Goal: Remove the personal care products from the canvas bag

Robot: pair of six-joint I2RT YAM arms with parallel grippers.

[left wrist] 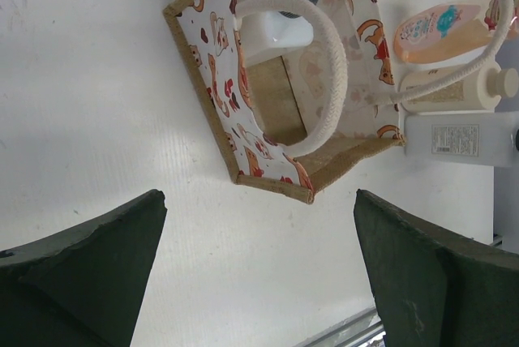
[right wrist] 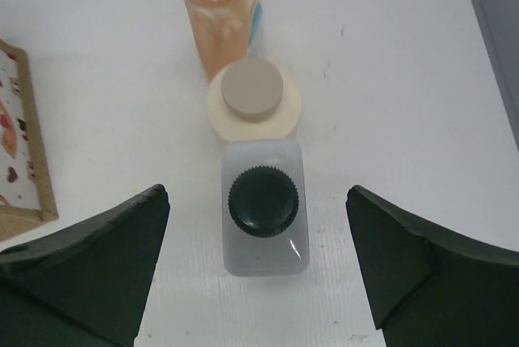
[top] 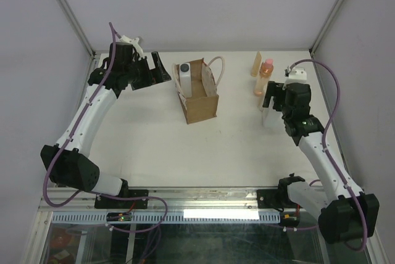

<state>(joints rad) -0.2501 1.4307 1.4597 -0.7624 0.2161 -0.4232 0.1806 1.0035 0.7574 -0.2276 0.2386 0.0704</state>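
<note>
Top external view half hides white bottle beneath spread right fingers; left fingers spread too.

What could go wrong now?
The open right claw hangs over a white bottle in a close row with the cream bottle and orange-pink bottle; a bump might topple them. A second white bottle sits in the canvas bag near a looped handle, so the open left claw might snag it.

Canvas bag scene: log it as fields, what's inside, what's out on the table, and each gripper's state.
Canvas bag: upright, open
Inside bag: one dark-capped white bottle seen
On table: second white bottle, cream bottle, orange-pink bottle, tan tube
Left gripper: open, empty, beside bag
Right gripper: open, above second white bottle
</note>
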